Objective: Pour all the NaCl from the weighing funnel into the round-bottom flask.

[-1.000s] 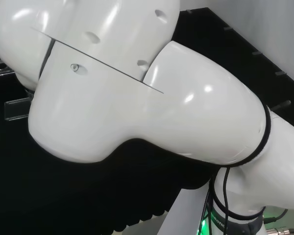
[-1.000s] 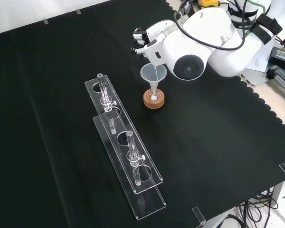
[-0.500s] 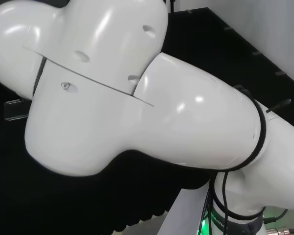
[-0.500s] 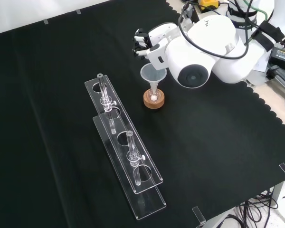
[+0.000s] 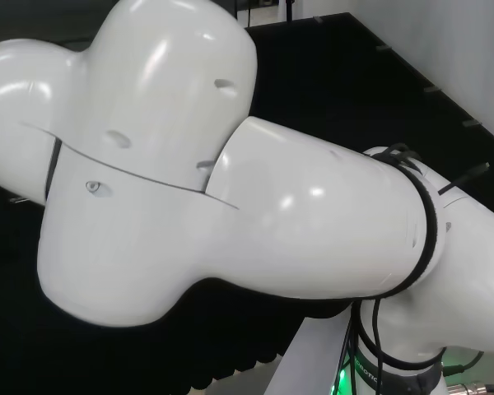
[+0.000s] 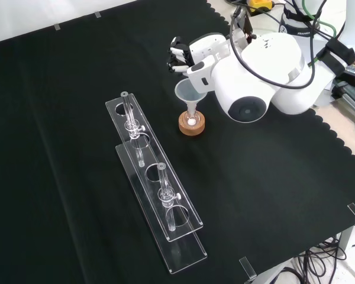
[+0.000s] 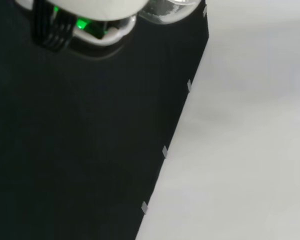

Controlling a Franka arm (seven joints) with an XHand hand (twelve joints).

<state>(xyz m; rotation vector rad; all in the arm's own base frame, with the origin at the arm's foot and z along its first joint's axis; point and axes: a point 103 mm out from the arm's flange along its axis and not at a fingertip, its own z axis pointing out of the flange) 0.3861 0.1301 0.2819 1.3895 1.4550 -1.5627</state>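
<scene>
In the front view the hand (image 6: 188,55) hovers just beyond and above a clear funnel (image 6: 189,93). That funnel stands in the neck of a small round-bottom flask (image 6: 191,120) on a cork ring (image 6: 191,126). The fingers (image 6: 177,54) are curled, and a clear piece slants from them toward the funnel's rim; I take it for the weighing funnel. In the wrist view a curved clear glass piece (image 7: 166,12) sits close under the blurred white hand (image 7: 85,6). White powder lies at the flask's bottom.
One long clear rack (image 6: 155,184) with glass tubes lies left of and nearer than the flask in the front view. The arm's big white link with a grey cap (image 6: 246,110) stands right of the hand. The arm's links (image 5: 230,206) take up the head view. Cables lie at the cloth's far right corner.
In the front view the arm's big link has swung right and nearer, and the hand has lifted a little away from the funnel. The links in the head view have shifted left.
</scene>
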